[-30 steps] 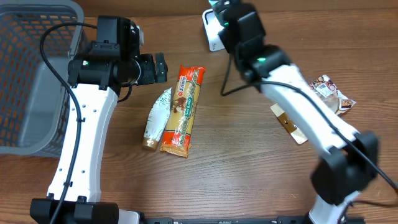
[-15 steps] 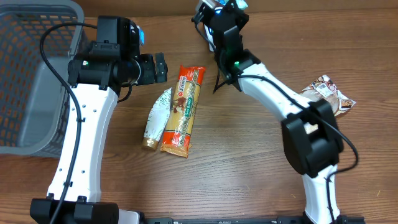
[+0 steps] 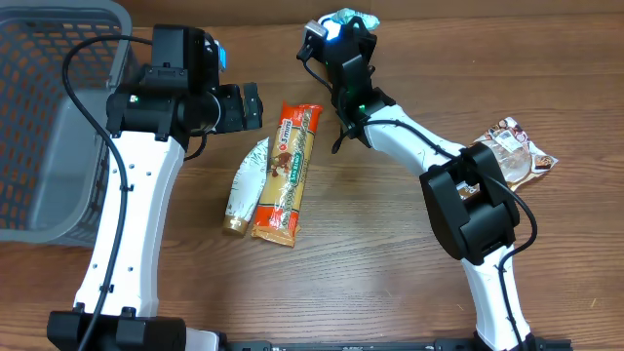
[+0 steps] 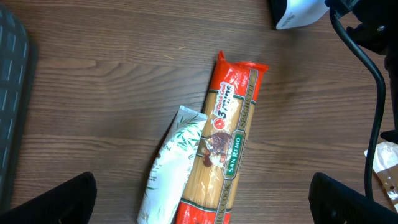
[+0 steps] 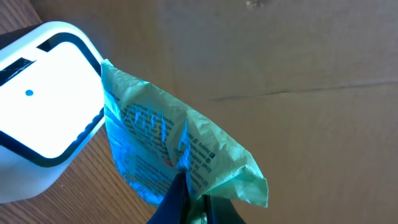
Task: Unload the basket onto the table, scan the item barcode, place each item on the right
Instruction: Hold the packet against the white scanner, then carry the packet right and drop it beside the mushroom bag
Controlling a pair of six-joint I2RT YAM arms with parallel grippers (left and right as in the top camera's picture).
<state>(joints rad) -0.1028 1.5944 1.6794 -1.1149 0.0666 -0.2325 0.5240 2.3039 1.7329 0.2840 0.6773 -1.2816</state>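
White scanner (image 5: 43, 106) first, with the green packet (image 5: 180, 149) dangling just beside its face — crumpled film may hide the barcode from it. Your right gripper (image 5: 186, 200) is pinched shut on one corner only — it could slip. Left gripper (image 3: 239, 105) gapes wide, empty.

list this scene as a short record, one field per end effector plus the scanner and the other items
left end effector: open, empty, near the spaghetti pack and white pouch
right end effector: shut on green packet, holding it up beside the scanner
scanner: white, close to the left of the packet in the right wrist view
other items: snack packet at the right, basket at the left
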